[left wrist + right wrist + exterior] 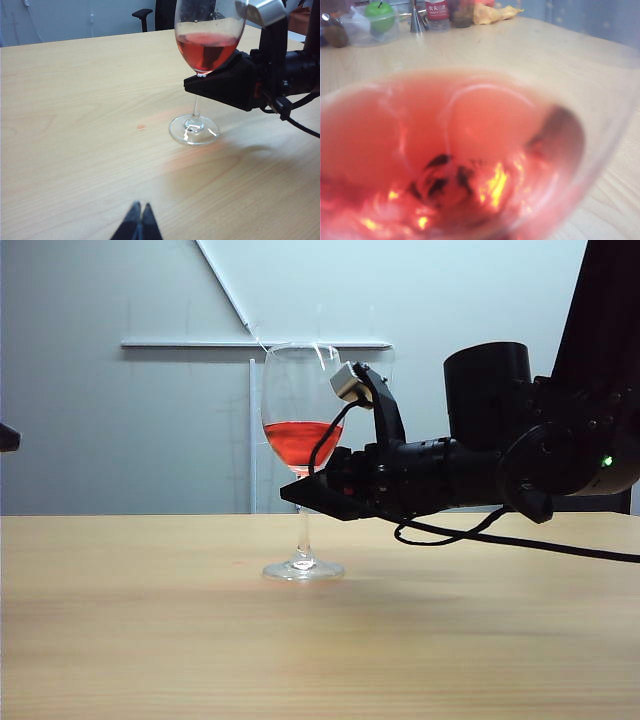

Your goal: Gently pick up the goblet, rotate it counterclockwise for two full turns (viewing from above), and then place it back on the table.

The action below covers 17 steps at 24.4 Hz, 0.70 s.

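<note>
Goblet (pixel 302 455) stood upright on the table (pixel 150 640), foot flat on the wood, red liquid level in the bowl; not yet lifted. Right hand (pixel 296 493) reached in level from the right of the exterior view, its tips at the top of the stem just under the bowl, pinching the stem as far as could be judged; the contact itself was hidden by the black fingers. Left hand (pixel 139 225) hung well back from the glass, tips pressed together, holding nothing. Judged: the grasp was about made; lift, both full turns and the set-down all remained.
</note>
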Tool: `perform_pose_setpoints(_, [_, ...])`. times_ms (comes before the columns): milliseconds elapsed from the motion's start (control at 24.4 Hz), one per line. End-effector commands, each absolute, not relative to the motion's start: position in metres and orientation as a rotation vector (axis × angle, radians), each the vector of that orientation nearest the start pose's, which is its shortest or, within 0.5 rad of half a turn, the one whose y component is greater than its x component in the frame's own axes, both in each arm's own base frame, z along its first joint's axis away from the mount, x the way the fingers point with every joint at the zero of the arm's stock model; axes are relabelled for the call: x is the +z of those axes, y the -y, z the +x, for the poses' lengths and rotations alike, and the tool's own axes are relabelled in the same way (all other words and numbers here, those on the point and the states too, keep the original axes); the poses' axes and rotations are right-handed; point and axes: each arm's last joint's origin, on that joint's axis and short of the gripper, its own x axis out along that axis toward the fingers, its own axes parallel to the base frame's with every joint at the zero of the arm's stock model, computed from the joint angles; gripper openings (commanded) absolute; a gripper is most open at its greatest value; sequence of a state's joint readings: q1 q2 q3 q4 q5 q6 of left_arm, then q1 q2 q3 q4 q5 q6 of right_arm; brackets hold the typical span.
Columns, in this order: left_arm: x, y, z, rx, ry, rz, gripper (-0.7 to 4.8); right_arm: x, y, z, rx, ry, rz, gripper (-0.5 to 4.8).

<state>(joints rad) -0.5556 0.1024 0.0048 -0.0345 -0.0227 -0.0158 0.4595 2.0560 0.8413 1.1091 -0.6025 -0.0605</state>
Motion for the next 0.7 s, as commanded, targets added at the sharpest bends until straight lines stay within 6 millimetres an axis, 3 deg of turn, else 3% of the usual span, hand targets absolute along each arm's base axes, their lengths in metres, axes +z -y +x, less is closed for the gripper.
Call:
perform_pose_setpoints(41, [0.156, 0.054, 0.088, -0.531, -0.116, 0.019, -0.05, 0.129, -0.182, 0.33, 1.066, -0.026, -0.046, -0.03])
perform_pose_setpoints(451, [0.158, 0.053, 0.087, -0.532, -0.1, 0.014, -0.05, 0.174, -0.173, 0.321, 0.941, -0.174, 0.056, -0.03])
perform_pose_setpoints(696, [0.16, 0.052, 0.085, -0.532, -0.069, 0.005, -0.05, 0.198, -0.168, 0.312, 0.923, -0.264, 0.213, -0.03])
